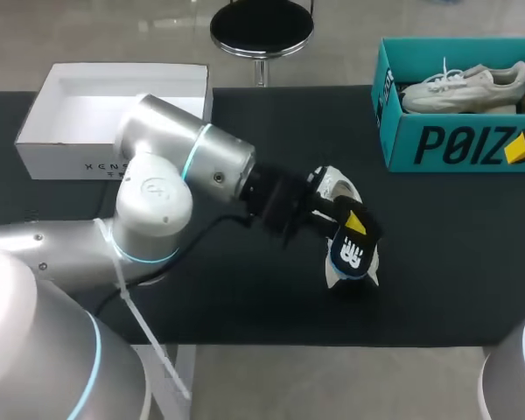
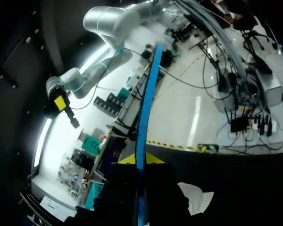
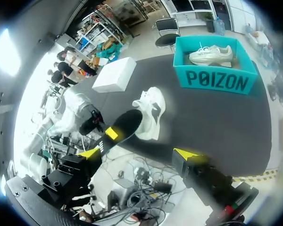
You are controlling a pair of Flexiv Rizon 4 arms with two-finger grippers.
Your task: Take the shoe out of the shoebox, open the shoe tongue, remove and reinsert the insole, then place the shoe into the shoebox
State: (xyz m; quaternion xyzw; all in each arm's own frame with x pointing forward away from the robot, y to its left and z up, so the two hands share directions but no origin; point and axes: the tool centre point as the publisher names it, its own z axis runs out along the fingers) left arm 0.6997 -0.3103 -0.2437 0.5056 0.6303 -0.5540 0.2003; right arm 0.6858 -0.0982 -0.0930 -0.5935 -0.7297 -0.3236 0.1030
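2 white shoes in view. 1 shoe [image 3: 152, 109] sits on the black table [image 1: 455, 254] near the middle, out of its box. The 2nd shoe [image 1: 468, 87] lies inside the teal shoebox [image 1: 455, 144] at the far right corner.

Your L gripper [image 2: 137, 159] is clamped on the dark insole [image 1: 350, 252]. In the L wrist view the insole's blue edge runs between both yellow tips, pinched from 2 sides. The insole is out of the shoe, held tilted just over it on the near side. You can't tell whether its lower end touches the shoe.

Your R gripper [image 3: 139, 154] hangs at the table's right side near the teal shoebox, fingers wide apart, well apart from shoe & insole.

An open white box [image 1: 61, 153] stands at the far left corner.
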